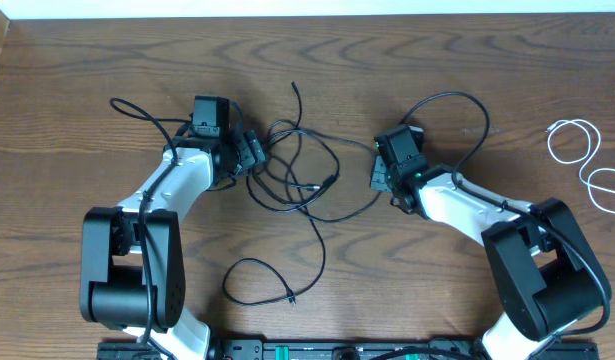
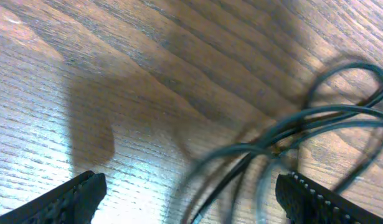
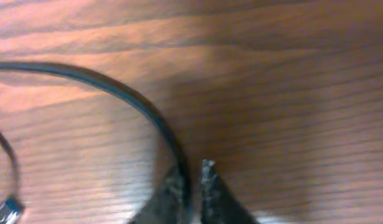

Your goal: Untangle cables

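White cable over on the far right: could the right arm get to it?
Probably yes. The white cable lies alone, with nothing between it and that arm. But the right gripper is shut on a black cable, so it would have to let go first.

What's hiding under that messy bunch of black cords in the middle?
Only the brown wooden table shows through the loops of the black cables. Where strands cross, the lower ones are partly covered.

The overhead camera looked straight down from high up at the whole table (image 1: 387, 290). Both wrist cameras sat low, very near the wood, and saw bits of the same cables (image 1: 305, 187).
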Robot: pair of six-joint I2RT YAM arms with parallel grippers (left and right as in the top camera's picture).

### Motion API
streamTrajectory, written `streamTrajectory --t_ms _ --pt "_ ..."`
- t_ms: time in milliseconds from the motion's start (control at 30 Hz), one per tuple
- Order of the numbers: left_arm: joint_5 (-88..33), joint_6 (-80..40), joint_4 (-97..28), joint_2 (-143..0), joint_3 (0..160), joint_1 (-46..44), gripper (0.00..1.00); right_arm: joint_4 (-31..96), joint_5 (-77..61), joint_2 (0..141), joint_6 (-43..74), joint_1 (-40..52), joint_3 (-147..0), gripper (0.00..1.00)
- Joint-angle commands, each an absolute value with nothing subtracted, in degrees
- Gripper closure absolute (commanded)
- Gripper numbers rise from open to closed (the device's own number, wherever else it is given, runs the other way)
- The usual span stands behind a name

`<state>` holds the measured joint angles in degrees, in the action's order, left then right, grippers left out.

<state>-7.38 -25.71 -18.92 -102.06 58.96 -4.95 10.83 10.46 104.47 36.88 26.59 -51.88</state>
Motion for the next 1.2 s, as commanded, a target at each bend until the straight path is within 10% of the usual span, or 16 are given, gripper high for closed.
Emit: streamTrajectory --t_ms 0,500,767,933,1167 --pt "-7.3 -25.8 -19.1 -101.4 59.0 -4.8 0.07 16.8 18.8 109.8 36.4 25.5 -47.8 0.99" --pt "-34.1 -10.7 -16.1 -101.1 59.0 -5.2 0.08 18.2 6.9 109.8 36.1 16.4 -48.0 0.99" --pt "-22.9 -10.8 -16.2 -102.8 59.0 -12.9 0.20 17.4 6.9 109.8 35.9 16.9 -48.0 0.99" --pt "-6.9 -10.8 -16.0 -103.5 59.0 -17.7 0.78 17.4 6.9 109.8 35.1 16.9 -48.0 0.99" --pt "16.0 -15.7 -19.6 -103.4 59.2 -14.5 0.81 17.6 8.4 109.8 34.4 16.9 -48.0 0.99"
